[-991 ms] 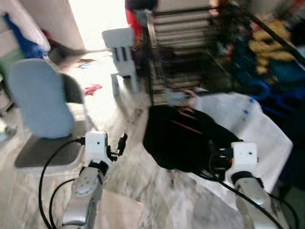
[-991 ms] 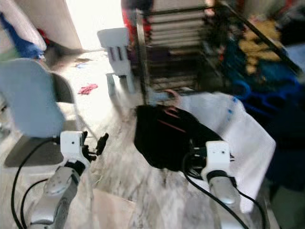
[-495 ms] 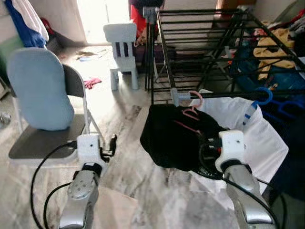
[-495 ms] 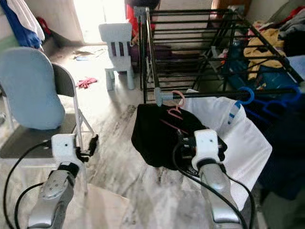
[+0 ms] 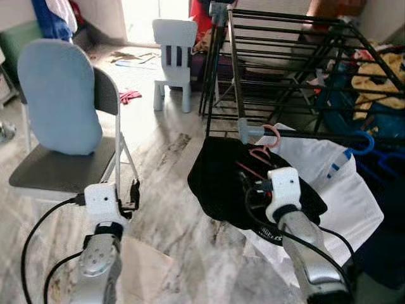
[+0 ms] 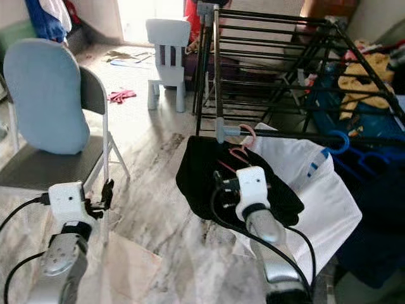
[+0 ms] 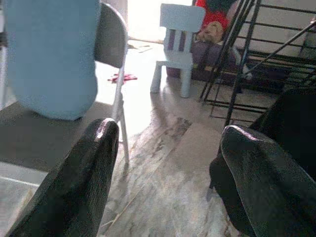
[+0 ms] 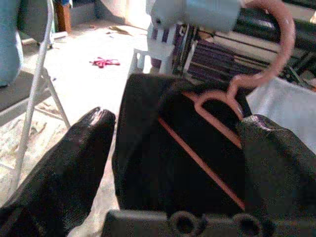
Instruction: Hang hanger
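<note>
A pink hanger (image 5: 256,154) carrying a black garment (image 5: 215,183) hangs by its hook (image 8: 276,39) on the front rail of the black drying rack (image 5: 285,63), beside a grey corner joint. My right gripper (image 6: 220,182) is raised right in front of the garment, just below the hanger. It is open, its fingers (image 8: 74,163) spread wide with nothing gripped between them. My left gripper (image 5: 134,193) is held low over the floor next to the folding chair. It is open and holds nothing.
A folding chair with a blue cushion (image 5: 60,95) stands at the left and a white child's chair (image 5: 175,57) farther back. A white garment (image 5: 345,183) and a blue hanger (image 5: 364,142) hang on the rail to the right. A light tile is part of the marble floor.
The view has shifted and sharpened after the blur. My right gripper has moved in closer to the black garment and the pink hanger. The left arm sits a little lower.
</note>
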{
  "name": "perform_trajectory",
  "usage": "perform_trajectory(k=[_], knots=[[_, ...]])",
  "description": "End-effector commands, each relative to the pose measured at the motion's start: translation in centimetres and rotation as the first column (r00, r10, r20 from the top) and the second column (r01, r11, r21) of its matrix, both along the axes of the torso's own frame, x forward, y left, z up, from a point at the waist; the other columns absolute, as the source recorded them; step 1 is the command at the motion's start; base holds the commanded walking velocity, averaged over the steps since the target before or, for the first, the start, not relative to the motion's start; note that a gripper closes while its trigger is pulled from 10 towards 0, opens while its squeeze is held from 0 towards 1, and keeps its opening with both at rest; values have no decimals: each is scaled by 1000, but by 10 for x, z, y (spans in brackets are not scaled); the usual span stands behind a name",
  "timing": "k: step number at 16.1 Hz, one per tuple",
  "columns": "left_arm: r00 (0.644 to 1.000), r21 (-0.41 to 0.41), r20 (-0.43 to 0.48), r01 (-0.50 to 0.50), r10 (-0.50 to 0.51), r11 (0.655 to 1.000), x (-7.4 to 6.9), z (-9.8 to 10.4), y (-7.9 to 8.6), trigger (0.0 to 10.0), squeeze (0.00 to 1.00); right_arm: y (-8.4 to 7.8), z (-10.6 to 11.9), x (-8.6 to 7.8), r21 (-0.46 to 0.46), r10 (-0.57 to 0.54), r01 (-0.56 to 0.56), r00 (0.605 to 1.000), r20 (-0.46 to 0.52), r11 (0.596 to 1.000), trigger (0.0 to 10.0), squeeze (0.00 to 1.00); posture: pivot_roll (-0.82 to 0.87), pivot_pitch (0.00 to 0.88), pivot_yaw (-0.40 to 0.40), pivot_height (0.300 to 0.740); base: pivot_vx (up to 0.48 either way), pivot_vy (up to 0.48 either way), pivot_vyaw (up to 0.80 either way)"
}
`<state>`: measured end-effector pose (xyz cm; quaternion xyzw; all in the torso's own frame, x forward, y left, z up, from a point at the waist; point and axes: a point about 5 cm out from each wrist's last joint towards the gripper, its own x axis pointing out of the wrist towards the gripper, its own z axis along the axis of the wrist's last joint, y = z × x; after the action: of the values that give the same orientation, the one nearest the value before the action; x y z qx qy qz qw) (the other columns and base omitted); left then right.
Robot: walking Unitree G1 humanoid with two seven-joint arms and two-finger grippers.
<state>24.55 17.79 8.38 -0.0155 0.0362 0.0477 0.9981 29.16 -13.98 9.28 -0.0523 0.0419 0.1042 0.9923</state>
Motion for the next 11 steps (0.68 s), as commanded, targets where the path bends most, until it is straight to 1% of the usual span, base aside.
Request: perform_trajectory(k=[1,2,3,5,6,8,11], knots=[[1000,9,17,-2,1,1000,-1,5,2,10000,0,-1,-1,1,-1,-2,2,1000,-1,1000,10000,0,-23,0,-90,740,0,0,0],[1000,32,13,-6,5,999,1,5,7,10000,0,-7,-1,0,4,-43,43,999,5,999,10000,0,-39,0,-55,740,0,0,0],[1000,42,12,-8,8,999,3,6,9,10000,0,-10,-2,-1,5,-66,66,998,8,998,10000,0,-44,0,-48,740,0,0,0],[999,58,2,-34,34,998,5,4,16,10000,0,-16,-4,-6,5,-96,96,995,10,995,10000,0,-79,0,-5,740,0,0,0],[997,65,-21,-79,81,995,4,0,24,10000,0,-24,-6,-13,5,-130,130,991,11,992,10000,0,-101,0,13,740,0,0,0],[995,57,-39,-89,92,994,4,-4,25,10000,0,-28,-6,-17,4,-139,139,990,15,990,10000,0,-117,0,21,740,0,0,0],[997,38,-45,-63,65,997,6,-8,16,10000,0,-31,-8,-19,14,-144,144,990,10,989,10000,0,-110,0,10,740,0,0,0]])
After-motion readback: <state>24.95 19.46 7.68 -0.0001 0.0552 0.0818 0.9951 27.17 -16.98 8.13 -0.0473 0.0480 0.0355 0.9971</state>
